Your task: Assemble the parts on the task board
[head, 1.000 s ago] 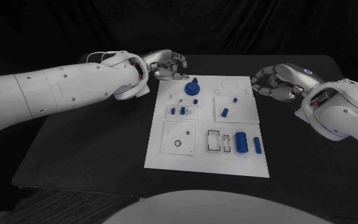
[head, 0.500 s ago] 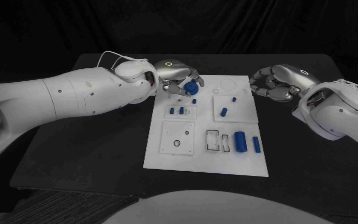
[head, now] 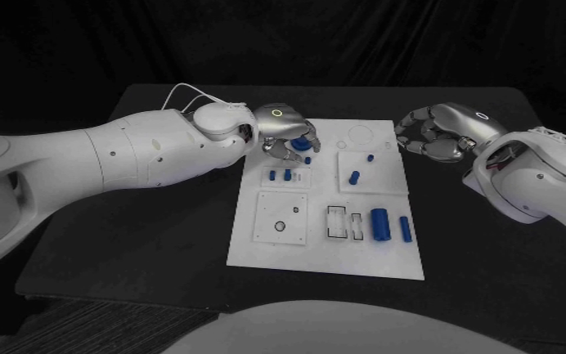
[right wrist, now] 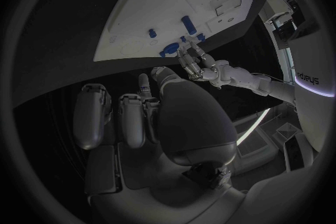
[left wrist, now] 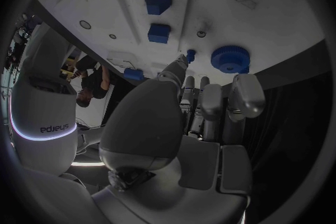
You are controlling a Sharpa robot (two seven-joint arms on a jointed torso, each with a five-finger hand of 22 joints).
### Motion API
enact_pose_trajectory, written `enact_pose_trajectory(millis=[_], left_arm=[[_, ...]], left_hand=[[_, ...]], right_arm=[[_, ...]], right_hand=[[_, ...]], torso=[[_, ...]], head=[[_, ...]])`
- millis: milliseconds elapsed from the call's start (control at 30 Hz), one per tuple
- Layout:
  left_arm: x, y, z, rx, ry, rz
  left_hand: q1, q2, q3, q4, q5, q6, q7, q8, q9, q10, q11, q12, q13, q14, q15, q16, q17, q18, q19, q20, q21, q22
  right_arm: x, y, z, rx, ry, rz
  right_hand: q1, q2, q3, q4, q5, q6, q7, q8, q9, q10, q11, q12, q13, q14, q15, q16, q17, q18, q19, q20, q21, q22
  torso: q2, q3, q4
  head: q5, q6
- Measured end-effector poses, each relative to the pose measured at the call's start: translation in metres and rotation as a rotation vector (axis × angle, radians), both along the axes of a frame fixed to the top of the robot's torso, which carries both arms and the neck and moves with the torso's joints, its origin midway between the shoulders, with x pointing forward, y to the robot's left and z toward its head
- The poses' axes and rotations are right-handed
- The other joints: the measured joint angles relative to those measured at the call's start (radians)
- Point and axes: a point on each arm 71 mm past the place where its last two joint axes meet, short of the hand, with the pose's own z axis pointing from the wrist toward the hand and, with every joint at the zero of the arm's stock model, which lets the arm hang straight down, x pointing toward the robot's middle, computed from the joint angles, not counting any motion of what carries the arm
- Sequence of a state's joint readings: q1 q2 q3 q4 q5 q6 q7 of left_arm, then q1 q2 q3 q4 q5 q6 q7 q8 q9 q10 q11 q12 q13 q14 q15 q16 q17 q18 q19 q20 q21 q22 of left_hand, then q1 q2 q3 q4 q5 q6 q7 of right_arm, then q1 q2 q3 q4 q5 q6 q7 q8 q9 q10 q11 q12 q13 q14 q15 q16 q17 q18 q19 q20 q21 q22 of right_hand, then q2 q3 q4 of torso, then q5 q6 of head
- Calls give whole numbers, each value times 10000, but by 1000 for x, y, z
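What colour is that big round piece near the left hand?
Blue round piece, clearest in the left wrist view.

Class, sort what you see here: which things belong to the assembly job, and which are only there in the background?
Belong to the job:
white board
round blue part
large blue cylinder
small blue pegs
left hand

Only background:
black table
right hand, off the board, holding nothing
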State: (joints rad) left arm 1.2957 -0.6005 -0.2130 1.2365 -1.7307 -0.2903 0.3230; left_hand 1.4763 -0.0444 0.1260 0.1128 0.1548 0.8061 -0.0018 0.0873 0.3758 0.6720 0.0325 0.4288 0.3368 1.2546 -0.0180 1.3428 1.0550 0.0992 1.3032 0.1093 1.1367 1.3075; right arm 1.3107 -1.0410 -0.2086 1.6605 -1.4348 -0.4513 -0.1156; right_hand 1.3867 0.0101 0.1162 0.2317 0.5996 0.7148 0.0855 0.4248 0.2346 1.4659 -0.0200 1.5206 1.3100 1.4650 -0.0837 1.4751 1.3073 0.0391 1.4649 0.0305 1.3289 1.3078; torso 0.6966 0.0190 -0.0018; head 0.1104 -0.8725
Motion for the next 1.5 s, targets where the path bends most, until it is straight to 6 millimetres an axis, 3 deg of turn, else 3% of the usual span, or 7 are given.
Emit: enact_pose_trajectory(millis=[367,533,900,1200,1367,1500], left_arm=[[-2,-10,-8,162,84,-122],[-2,-13,-11,235,155,-119],[-1,-16,-17,350,276,-17],[0,-16,-20,412,299,150],[1,-15,-20,441,299,238],[2,-14,-20,420,269,258]], left_hand=[[40,-40,251,3,40,552,269,-1,-243,724,-154,0,-154,107,-34,40,-5,2,106,-34,115,0],[81,-81,453,26,87,668,311,-2,-338,1107,-138,0,-229,110,-37,45,-8,2,106,-34,167,-1],[317,-181,1146,-170,487,1128,523,19,-483,1785,-178,-272,-490,144,-71,45,-152,4,179,-106,229,-1],[357,-222,1482,-233,487,1400,578,66,-540,1928,-156,-621,-702,143,-71,-37,-376,4,181,-109,230,-1],[357,-222,1672,-235,487,1572,607,74,-574,2327,-142,-762,-803,143,-71,-109,-486,5,214,-143,311,-1],[357,-222,1771,-333,435,2087,640,309,-552,3006,-161,-777,-827,349,-119,-110,-446,-11,528,-163,675,-2]], right_arm=[[0,0,0,-1,7,-1],[0,0,0,0,9,1],[0,0,0,-3,13,6],[0,0,-1,6,42,6],[0,0,-2,14,59,8],[0,0,-2,18,70,10]], right_hand=[[0,0,0,0,0,0,0,0,1,0,0,-63,8,0,0,0,0,0,0,0,0,-1],[0,0,0,0,0,0,0,0,-9,0,0,-63,5,0,0,0,0,0,0,0,0,-2],[0,0,29,-29,0,0,0,0,-8,0,0,-62,-1,0,0,0,0,0,0,0,-47,-2],[0,0,29,-29,0,0,0,0,-8,0,1,-102,-1,0,0,-51,0,-1,0,0,-47,-3],[0,0,29,-29,39,36,36,0,-7,0,0,-103,0,0,0,-50,0,0,0,0,-47,-4],[0,0,29,-29,39,36,36,0,-7,-1,0,-103,1,0,0,-50,0,0,0,0,-47,-4]], torso=[[1,28,20],[7,30,13],[14,35,-4],[8,38,1],[-1,33,0],[-4,30,0]], head=[[-48,0],[-19,0],[-14,0],[-47,0],[-47,0],[-47,0]])
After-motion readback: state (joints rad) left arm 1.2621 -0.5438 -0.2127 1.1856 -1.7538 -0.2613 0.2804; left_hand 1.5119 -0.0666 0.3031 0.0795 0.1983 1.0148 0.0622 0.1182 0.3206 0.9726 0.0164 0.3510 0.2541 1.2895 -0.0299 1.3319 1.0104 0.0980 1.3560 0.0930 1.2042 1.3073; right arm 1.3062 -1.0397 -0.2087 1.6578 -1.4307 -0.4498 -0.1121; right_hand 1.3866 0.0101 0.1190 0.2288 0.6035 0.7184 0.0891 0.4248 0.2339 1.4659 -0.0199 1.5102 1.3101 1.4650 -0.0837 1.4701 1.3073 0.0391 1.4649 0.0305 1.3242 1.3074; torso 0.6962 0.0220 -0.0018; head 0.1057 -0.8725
